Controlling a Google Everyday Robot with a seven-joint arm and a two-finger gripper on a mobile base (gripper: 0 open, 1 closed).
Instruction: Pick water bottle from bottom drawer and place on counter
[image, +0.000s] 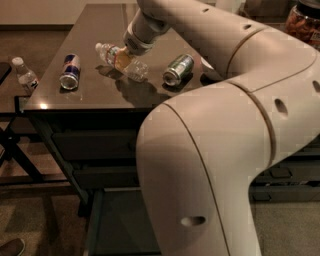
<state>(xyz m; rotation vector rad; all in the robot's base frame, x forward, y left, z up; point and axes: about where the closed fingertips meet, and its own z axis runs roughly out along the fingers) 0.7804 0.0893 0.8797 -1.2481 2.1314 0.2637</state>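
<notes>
Clear plastic water bottle (135, 69), clamped in my claw (122, 57), hangs low over the grey-brown worktop (90, 90), toward its front edge; only release seems left.

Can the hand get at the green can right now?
Reach looks fine: the green can lies nearby on the counter, nothing between. But the hand is shut on the water bottle.

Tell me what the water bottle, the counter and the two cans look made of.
The water bottle, held in the gripper over the counter: clear thin plastic, light shows through. The counter: hard glossy grey-brown top, maybe laminate or stone; it mirrors shadows. The blue can and the green can: likely metal, with shiny printed sides.
</notes>
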